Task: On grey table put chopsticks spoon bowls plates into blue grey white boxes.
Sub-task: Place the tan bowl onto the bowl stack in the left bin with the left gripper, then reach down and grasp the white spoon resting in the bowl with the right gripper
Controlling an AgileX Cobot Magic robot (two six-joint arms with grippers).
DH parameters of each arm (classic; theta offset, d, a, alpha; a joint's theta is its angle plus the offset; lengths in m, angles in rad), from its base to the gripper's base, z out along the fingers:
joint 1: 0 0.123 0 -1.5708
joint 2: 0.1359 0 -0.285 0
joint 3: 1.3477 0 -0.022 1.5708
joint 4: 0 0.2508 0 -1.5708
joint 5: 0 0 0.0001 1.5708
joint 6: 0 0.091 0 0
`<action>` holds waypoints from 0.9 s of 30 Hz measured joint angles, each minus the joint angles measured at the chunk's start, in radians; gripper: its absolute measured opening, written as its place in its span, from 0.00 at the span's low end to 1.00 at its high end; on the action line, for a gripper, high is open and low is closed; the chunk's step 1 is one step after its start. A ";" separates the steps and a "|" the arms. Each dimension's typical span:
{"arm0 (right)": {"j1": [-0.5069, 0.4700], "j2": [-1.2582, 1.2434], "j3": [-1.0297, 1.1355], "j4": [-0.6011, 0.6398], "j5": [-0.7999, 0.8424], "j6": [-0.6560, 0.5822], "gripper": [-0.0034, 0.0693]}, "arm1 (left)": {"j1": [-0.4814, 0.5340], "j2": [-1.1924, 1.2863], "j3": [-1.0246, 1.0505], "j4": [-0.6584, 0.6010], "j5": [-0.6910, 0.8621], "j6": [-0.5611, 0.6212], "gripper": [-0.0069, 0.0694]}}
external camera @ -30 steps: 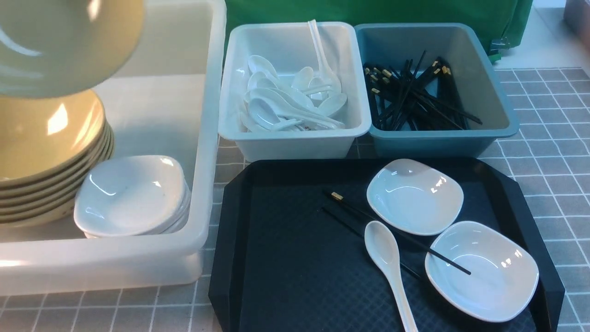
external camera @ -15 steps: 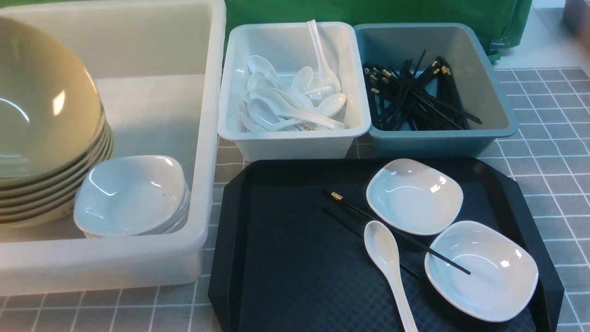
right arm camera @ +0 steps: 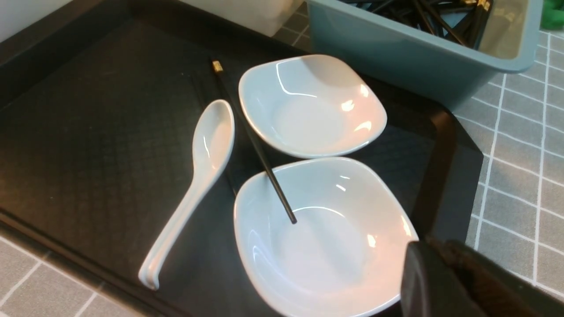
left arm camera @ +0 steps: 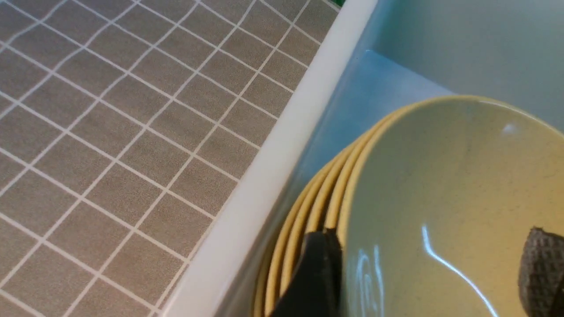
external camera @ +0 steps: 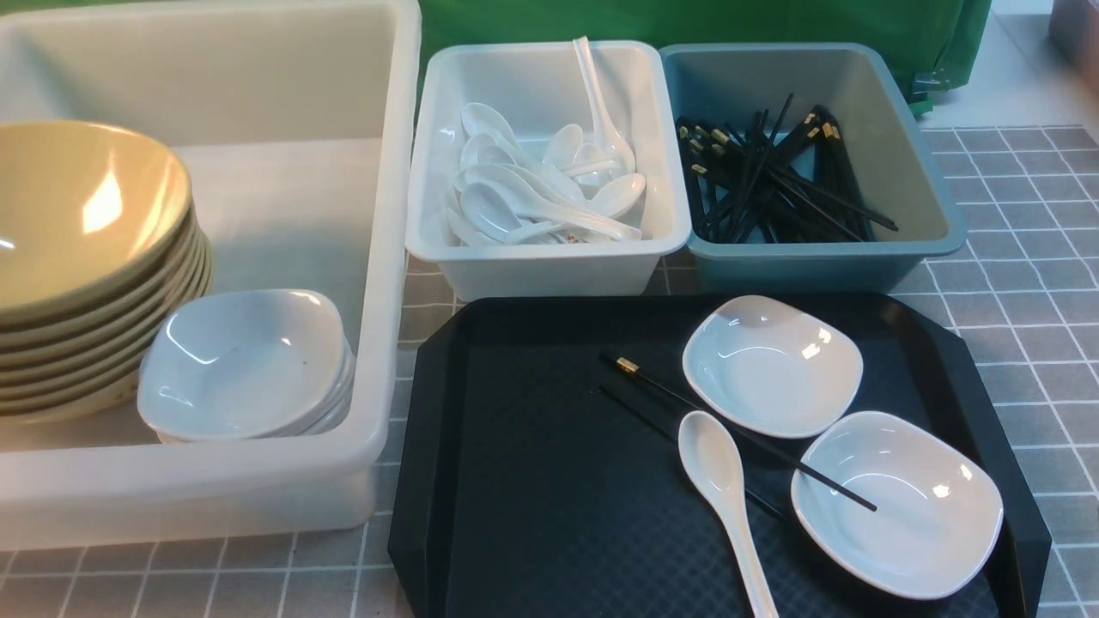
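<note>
Bowls [external camera: 86, 223]: tan stack inside the large off-white box [external camera: 386, 257], toward its left side. Left gripper [left arm camera: 429, 255] at the top bowl, fingers well apart, one outside the rim, one over the inside; nothing clamped. White plates [external camera: 245, 365] stacked in the same box, just beside the bowls. Right of the box: black tray [external camera: 532, 498] carrying two more plates, spoon [external camera: 721, 489], chopsticks [external camera: 687, 403]. Right gripper [right arm camera: 436, 264] by the tray's rim, jaws together, empty.
</note>
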State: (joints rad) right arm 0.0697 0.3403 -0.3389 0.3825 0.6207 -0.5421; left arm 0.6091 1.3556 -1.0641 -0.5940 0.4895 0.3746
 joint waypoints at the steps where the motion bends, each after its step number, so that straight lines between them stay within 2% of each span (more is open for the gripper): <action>1: 0.000 0.000 0.000 0.000 0.000 0.000 0.13 | 0.000 0.000 -0.002 -0.003 0.003 -0.001 0.83; 3: 0.000 0.000 0.000 0.000 0.000 0.000 0.14 | 0.000 -0.050 -0.030 -0.045 0.036 -0.012 0.91; 7: 0.000 0.000 0.000 0.000 0.000 0.000 0.14 | 0.000 -0.139 -0.082 -0.117 0.080 -0.012 0.93; 10: 0.000 0.001 0.000 0.000 -0.010 0.000 0.15 | -0.009 -0.213 -0.111 -0.166 0.128 0.000 0.91; 13: 0.004 0.019 0.000 0.000 -0.030 0.005 0.15 | -0.060 -0.246 -0.127 -0.183 0.184 0.028 0.83; 14: 0.019 0.041 0.000 0.000 -0.043 0.030 0.16 | -0.126 -0.260 -0.128 -0.185 0.200 0.055 0.77; 15: 0.022 0.041 0.000 0.000 -0.044 0.033 0.16 | -0.145 -0.261 -0.128 -0.185 0.204 0.060 0.74; 16: 0.044 0.073 0.000 0.000 -0.045 0.069 0.16 | -0.229 -0.275 -0.128 -0.184 0.207 0.105 0.64; 17: 0.050 0.077 0.000 0.000 -0.045 0.079 0.16 | -0.252 -0.278 -0.128 -0.182 0.207 0.111 0.61; 18: 0.075 0.117 0.000 0.000 -0.045 0.120 0.18 | -0.341 -0.306 -0.128 -0.163 0.205 0.166 0.47; 19: 0.081 0.122 0.000 0.000 -0.045 0.130 0.18 | -0.353 -0.306 -0.128 -0.159 0.204 0.172 0.47; 20: 0.101 0.163 -0.001 0.000 -0.045 0.155 0.19 | -0.441 -0.342 -0.127 -0.120 0.204 0.213 0.33; 22: 0.123 0.219 -0.008 0.000 -0.045 0.169 0.21 | -0.532 -0.398 -0.116 -0.057 0.200 0.242 0.19; 24: 0.139 0.291 -0.034 0.006 -0.037 0.179 0.25 | -0.623 -0.458 -0.080 0.045 0.202 0.247 0.11; 26: 0.146 0.348 -0.063 0.018 -0.024 0.180 0.28 | -0.661 -0.493 -0.049 0.095 0.204 0.243 0.09; 27: 0.153 0.402 -0.097 0.038 -0.004 0.181 0.31 | -0.692 -0.531 -0.001 0.172 0.208 0.221 0.08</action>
State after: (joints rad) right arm 0.2226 0.7421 -0.4359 0.4201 0.6170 -0.3612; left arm -0.0826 0.8244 -1.0653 -0.4222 0.6979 0.5960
